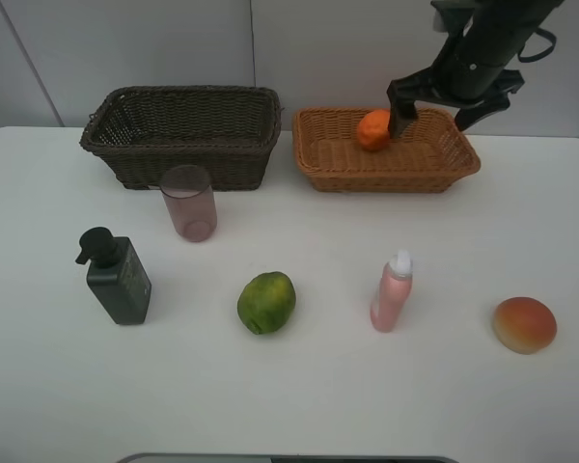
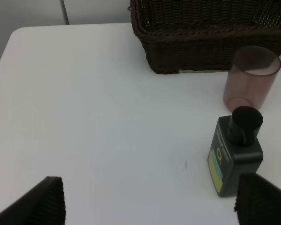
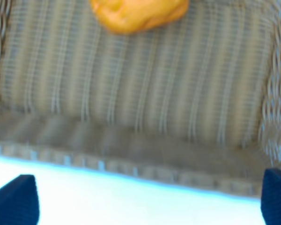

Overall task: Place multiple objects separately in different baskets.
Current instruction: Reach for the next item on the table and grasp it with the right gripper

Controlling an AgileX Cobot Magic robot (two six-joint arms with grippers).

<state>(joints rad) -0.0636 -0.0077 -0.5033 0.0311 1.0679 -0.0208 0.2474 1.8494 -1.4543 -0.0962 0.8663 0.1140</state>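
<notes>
The orange (image 1: 373,129) lies in the shallow light tan basket (image 1: 386,178), near its middle. My right gripper (image 1: 434,118) hovers over that basket, open and empty; the right wrist view shows the orange (image 3: 138,11) on the woven floor beyond the spread gripper (image 3: 150,201). Left of it stands the deeper dark brown basket (image 1: 183,145). On the table are the pink cup (image 1: 188,203), dark pump bottle (image 1: 119,278), green fruit (image 1: 266,302), pink spray bottle (image 1: 393,292) and mango (image 1: 524,324). My left gripper (image 2: 152,206) is open, near the pump bottle (image 2: 235,157) and cup (image 2: 250,77).
The white table (image 1: 39,386) ends at a dark edge along the front. A pale wall rises right behind both baskets. In the left wrist view the dark basket (image 2: 210,42) stands just beyond the cup.
</notes>
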